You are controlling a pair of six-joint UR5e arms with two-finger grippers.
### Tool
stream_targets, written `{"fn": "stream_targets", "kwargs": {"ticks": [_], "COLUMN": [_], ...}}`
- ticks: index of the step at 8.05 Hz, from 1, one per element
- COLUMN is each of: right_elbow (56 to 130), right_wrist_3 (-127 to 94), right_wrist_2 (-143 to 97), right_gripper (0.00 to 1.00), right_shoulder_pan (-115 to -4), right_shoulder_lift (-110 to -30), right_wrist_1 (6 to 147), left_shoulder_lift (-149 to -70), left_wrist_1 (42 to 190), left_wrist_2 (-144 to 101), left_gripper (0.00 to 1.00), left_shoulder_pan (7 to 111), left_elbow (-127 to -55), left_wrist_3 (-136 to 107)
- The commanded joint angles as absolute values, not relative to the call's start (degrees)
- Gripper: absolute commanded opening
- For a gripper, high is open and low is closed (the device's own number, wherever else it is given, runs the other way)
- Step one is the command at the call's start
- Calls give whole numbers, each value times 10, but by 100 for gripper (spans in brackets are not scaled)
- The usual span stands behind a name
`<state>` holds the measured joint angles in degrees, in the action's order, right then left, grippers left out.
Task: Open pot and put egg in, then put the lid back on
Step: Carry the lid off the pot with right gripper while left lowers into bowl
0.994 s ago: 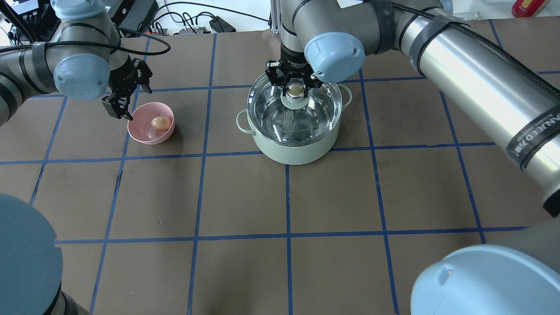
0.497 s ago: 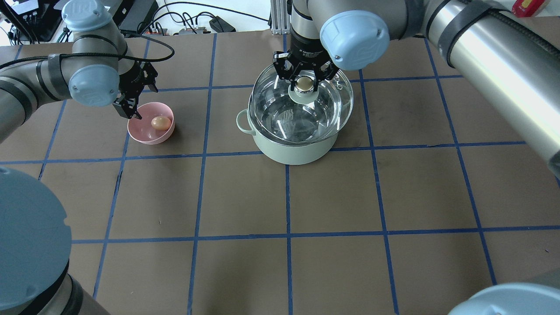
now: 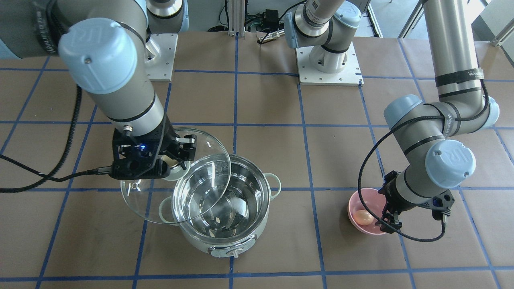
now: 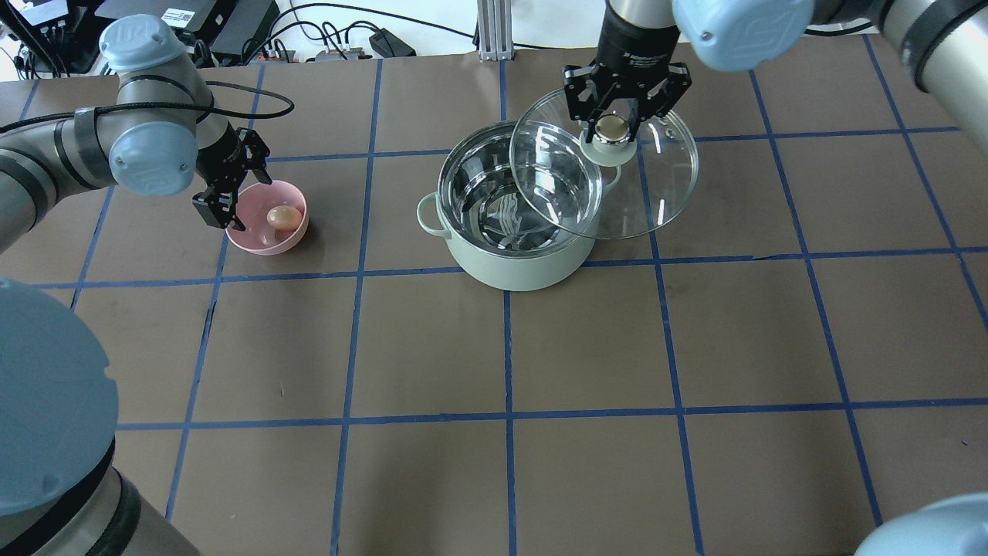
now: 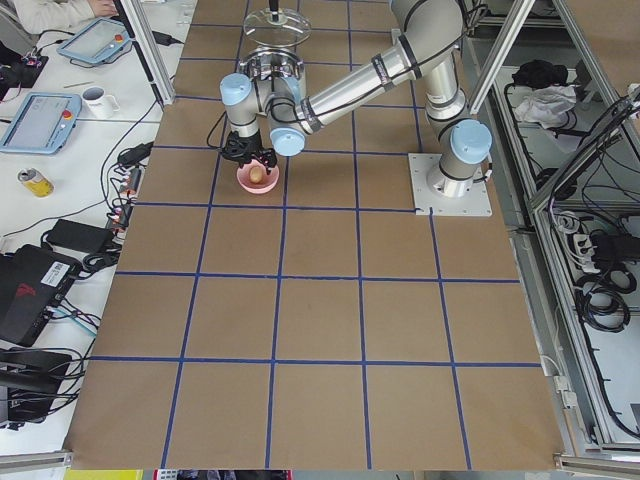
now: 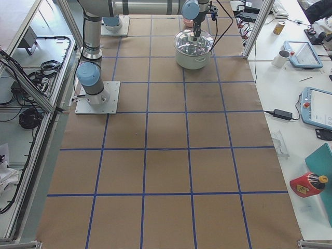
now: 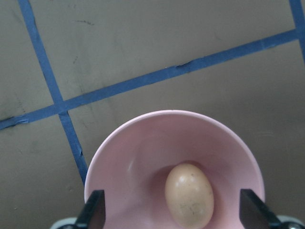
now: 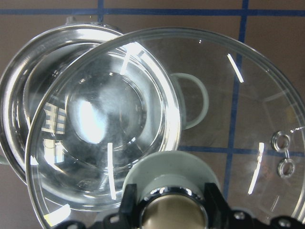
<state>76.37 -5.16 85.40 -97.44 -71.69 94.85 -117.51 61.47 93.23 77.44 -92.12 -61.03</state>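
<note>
Glass and mint-green enamel are pictured apart above a brown paper-covered table (image 4: 432, 347) ruled with blue tape. The lid (image 4: 656, 193), a clear dome, is held in the air by the right gripper (image 4: 614, 130), whose fingers are clamped on either side of the lid's tan-gold knob (image 8: 174, 212). The lid is kept clear of the pot (image 4: 525, 266) and offset toward the pot's right side, so that part of the glass hangs over the pot's mouth and the rest over the table beyond the rim. In the front-facing view the lid is seen tilted rather than level. One loop handle (image 8: 193, 107) of the pot is visible through the glass in the right wrist view, beside the shiny steel interior. The pot's control knob (image 3: 234, 253) is turned away from the robot's base.

Well to the pot's left, the egg (image 4: 283, 217) is seen lying in a pink bowl (image 4: 262, 243), near the bowl's middle. The left gripper (image 7: 172, 214) is positioned just above that bowl with its fingers (image 7: 93, 212) spread wide, one to each side of the egg. A clear gap is shown between each finger and the shell, so nothing is gripped. Whether the fingers touch the bowl's rim cannot be told from the views supplied.
</note>
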Motion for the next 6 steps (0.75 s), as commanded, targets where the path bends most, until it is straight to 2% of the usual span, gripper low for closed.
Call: {"fn": "stream_targets", "kwargs": {"ticks": [1,6], "right_elbow": [765,778], "right_wrist_3": [99,186], "right_wrist_2": [865,919], "right_gripper": [0,0], "right_shoulder_pan": [-891,-867], "right_shoulder_lift": [-735,-739], "right_wrist_1": [907,907], "left_shoulder_lift": [-1193,-1202], "left_wrist_1": [620,619], "left_wrist_2": [931,926], "left_gripper": [100,100], "left_shoulder_pan": [774,774], "left_elbow": [-924,-933], "left_wrist_3": [-659,-663]}}
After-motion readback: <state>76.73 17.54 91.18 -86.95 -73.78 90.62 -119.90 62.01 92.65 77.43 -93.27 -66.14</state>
